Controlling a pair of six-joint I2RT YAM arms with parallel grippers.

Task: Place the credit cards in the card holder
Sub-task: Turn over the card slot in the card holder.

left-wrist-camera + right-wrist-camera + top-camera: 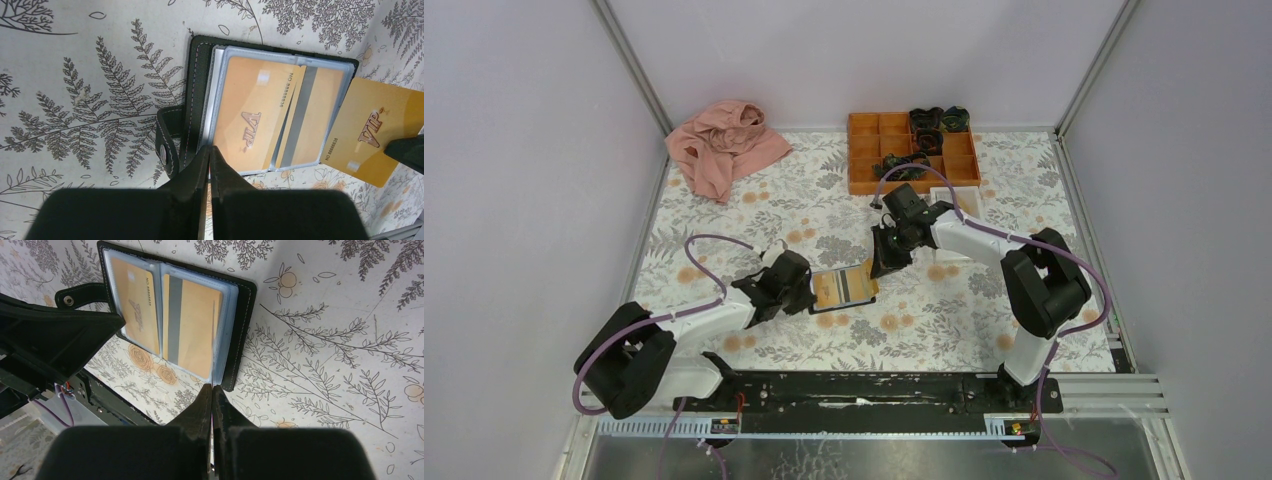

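Top external view: mid-table, your left gripper pinches the open card holder by its left edge, likely steadying it; your right gripper clasps a gold credit card beside its right edge.

light even, bright | shadows soft | wrist views sharp — near foreground blurred, dark

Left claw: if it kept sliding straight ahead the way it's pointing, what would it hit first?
The open black folding card holder. The left claw is shut, its tips right at the holder's near edge, beside a pocketed orange-yellow card; they may already touch.
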